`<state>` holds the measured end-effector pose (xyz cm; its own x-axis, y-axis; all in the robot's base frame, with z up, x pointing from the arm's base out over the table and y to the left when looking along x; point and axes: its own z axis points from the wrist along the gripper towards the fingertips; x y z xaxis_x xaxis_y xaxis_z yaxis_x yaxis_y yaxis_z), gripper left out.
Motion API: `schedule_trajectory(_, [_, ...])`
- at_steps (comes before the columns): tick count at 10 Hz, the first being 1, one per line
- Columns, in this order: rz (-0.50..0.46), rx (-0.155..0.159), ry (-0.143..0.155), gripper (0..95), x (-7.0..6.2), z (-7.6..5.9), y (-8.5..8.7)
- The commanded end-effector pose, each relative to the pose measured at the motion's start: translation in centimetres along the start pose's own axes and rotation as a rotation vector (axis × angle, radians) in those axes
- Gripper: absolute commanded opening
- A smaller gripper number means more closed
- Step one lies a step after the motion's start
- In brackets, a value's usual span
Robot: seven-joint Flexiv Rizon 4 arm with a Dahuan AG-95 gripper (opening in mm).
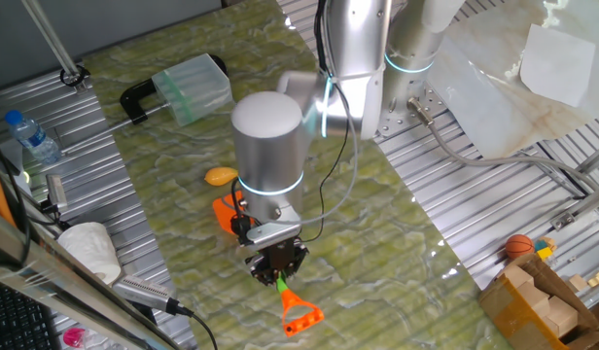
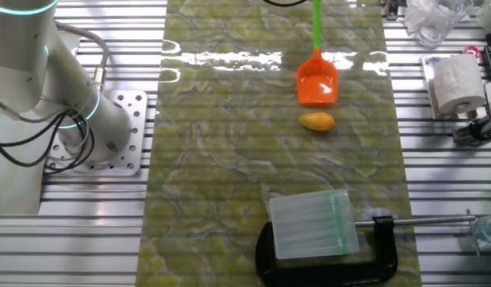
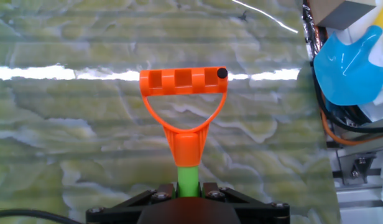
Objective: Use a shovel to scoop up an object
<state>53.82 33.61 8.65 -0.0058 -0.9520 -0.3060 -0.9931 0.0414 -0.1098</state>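
Observation:
The shovel has an orange blade (image 2: 317, 81), a green shaft (image 2: 316, 24) and an orange D-shaped end (image 3: 183, 93). My gripper (image 1: 277, 268) is shut on the green shaft (image 3: 187, 180) near the D end (image 1: 301, 315). The blade (image 1: 226, 214) rests on the green marbled mat, partly hidden behind my arm. The object, a small yellow-orange oval lump (image 1: 221, 176), lies on the mat just past the blade's tip; in the other fixed view (image 2: 316, 121) it sits a short gap in front of the blade.
A clear plastic box (image 1: 192, 87) held in a black C-clamp (image 2: 373, 255) stands at one end of the mat. A paper roll (image 2: 454, 81), a water bottle (image 1: 32, 136) and a small orange ball (image 1: 518, 246) sit off the mat on the metal table.

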Motion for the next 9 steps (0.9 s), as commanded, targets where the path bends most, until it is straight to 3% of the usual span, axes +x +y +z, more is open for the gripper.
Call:
schedule_trajectory(1, [-0.008,-0.003,0.002,0.0,0.23,-0.26,0.03])
schedule_trajectory(5, [0.000,-0.001,-0.027,0.0,0.83,-0.85,0.09])
schedule_trajectory(9, [0.000,0.000,-0.033,0.0,1.09,-1.04,0.12])
